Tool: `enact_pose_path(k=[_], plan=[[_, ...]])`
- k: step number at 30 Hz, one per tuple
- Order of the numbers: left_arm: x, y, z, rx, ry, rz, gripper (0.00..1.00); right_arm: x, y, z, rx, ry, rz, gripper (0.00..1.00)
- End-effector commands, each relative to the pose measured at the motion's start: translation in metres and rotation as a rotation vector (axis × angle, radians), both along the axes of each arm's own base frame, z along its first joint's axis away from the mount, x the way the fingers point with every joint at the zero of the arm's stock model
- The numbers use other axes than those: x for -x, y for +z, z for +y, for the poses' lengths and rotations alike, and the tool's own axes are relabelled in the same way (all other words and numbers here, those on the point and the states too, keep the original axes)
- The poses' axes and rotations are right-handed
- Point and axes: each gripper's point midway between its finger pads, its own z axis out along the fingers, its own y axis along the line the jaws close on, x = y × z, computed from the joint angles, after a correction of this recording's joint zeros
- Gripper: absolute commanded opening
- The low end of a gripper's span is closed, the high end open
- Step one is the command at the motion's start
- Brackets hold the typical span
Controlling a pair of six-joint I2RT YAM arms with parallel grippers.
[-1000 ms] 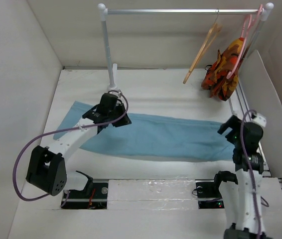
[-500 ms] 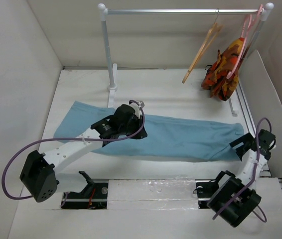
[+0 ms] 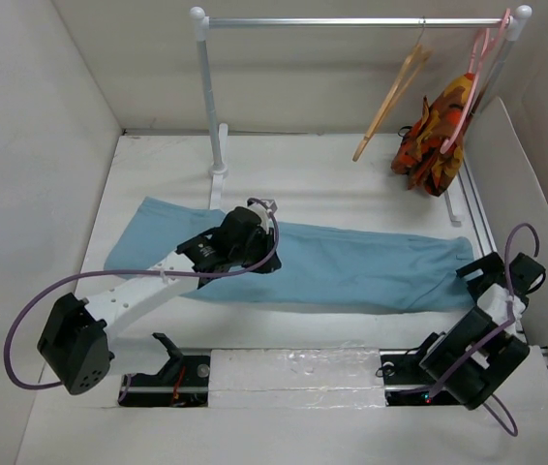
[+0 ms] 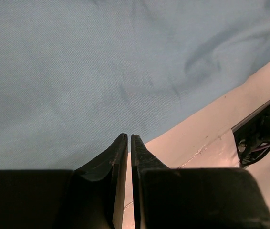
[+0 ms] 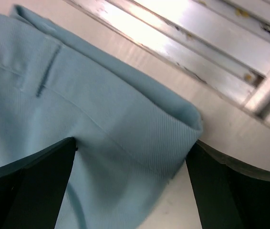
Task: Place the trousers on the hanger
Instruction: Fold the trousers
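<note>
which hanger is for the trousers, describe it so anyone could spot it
Look at the silver metal rail across the back. Toward its right end hangs a slim light tan wooden clothes hanger, tilted and bare. Its neighbour, the pink plastic hanger, carries an orange-red patterned garment.

Trousers (image 3: 351,271): matt light blue cloth, fine weave. Hanger (image 3: 387,105): smooth tan wood. Rail (image 3: 351,21): glossy metal.

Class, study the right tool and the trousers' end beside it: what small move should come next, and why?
Probably close the right tool: its fingers stand wide open on either side of the trousers' folded end, so the cloth is straddled but not yet gripped, and lifting toward the hanger needs a hold.
</note>
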Motion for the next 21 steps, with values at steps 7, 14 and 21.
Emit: enact_pose_path(k=[7,14,21], plan=[[0.017,-0.058,0.011,-0.099,-0.016,0.103,0.04,-0.025,-0.008,-0.002,-0.050,0.078,-0.084,0.64],[0.022,-0.059,0.008,-0.075,-0.019,0.135,0.04,-0.051,0.031,-0.004,0.017,0.198,-0.234,0.00],[0.024,-0.067,0.000,-0.062,-0.040,0.174,0.00,-0.067,0.197,0.043,0.361,0.400,-0.477,0.00]])
